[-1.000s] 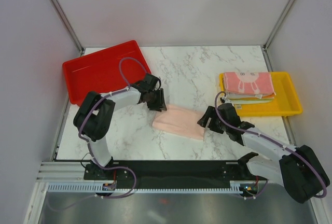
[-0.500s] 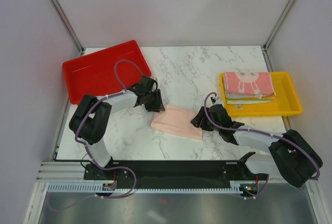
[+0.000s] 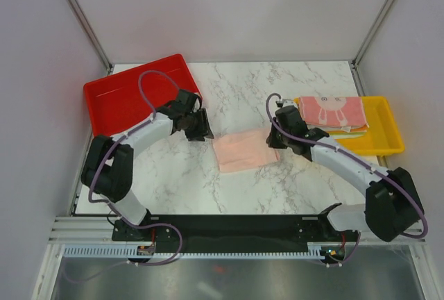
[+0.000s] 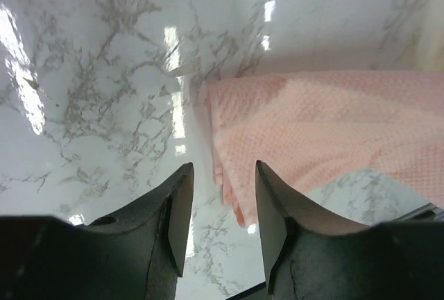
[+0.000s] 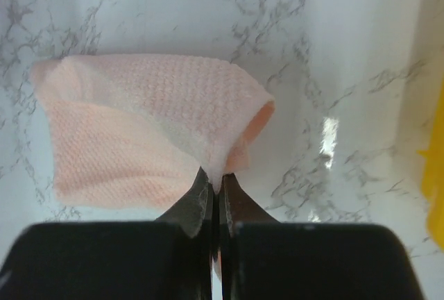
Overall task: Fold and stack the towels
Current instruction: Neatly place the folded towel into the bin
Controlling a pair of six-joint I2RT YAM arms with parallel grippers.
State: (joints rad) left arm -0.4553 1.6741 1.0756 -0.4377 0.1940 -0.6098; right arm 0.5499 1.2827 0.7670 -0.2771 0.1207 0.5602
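A folded peach-pink towel (image 3: pixel 243 151) lies on the marble table between the arms, and it fills the wrist views too (image 5: pixel 146 126) (image 4: pixel 326 119). My right gripper (image 5: pixel 216 183) is shut on the towel's right edge, which is pulled up off the table. My left gripper (image 4: pixel 222 175) stands open just left of the towel, its jaws empty and apart from the cloth; in the top view this gripper (image 3: pixel 201 132) hangs off the towel's upper left corner. A stack of folded towels (image 3: pixel 331 112), a pink bunny one on top, sits in the yellow tray (image 3: pixel 386 146).
A red tray (image 3: pixel 132 102) stands at the back left behind the left arm. The yellow tray is close to the right of the right arm's wrist. Frame posts rise at both back corners.
The right gripper closed on the peach-pink towel's right edge and drew it right and back toward the yellow tray. The left gripper backed off toward the red tray, staying open.
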